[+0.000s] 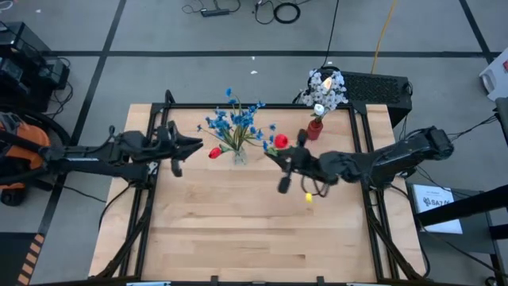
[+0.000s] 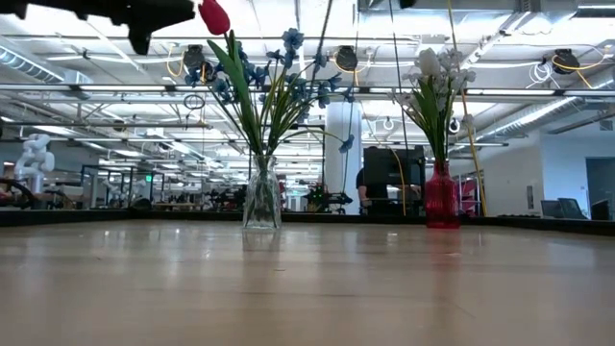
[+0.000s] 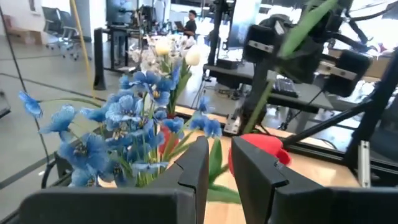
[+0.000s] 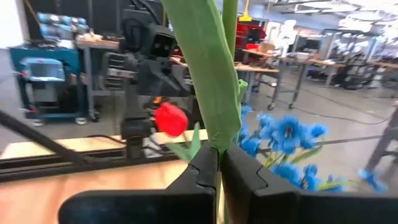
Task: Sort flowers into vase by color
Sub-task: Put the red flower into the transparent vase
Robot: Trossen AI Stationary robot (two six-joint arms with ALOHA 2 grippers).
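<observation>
A clear glass vase (image 1: pixel 239 156) (image 2: pixel 261 192) holds blue flowers (image 1: pixel 234 119) (image 3: pixel 118 124). It also holds a red tulip whose stem leans left out of the vase mouth and whose bud (image 1: pixel 214 152) (image 2: pixel 213 16) (image 3: pixel 261 146) sits just beyond my left gripper (image 1: pixel 198 147) (image 3: pixel 219 148). That gripper's fingers stand slightly apart, and the stem shows through the gap. My right gripper (image 1: pixel 272 156) (image 4: pixel 220 155), right of the clear vase, is shut on a second red tulip (image 1: pixel 280 141). A red vase (image 1: pixel 315 129) (image 2: pixel 442 197) holds white flowers (image 1: pixel 325 87). My right gripper pinches the second tulip's green stem and leaf (image 4: pixel 217 134) between its two fingers, coming level from the table's right side, with the fingers across the stem. The tulip is lifted clear and stands roughly upright, its stem rising above the fingers.
Both vases stand near the table's far edge (image 1: pixel 262 106). A small yellow piece (image 1: pixel 308 198) hangs on my right arm above the wood. The near half of the table (image 1: pixel 254 238) shows bare wood. Black frame rails (image 1: pixel 371 199) run along both sides.
</observation>
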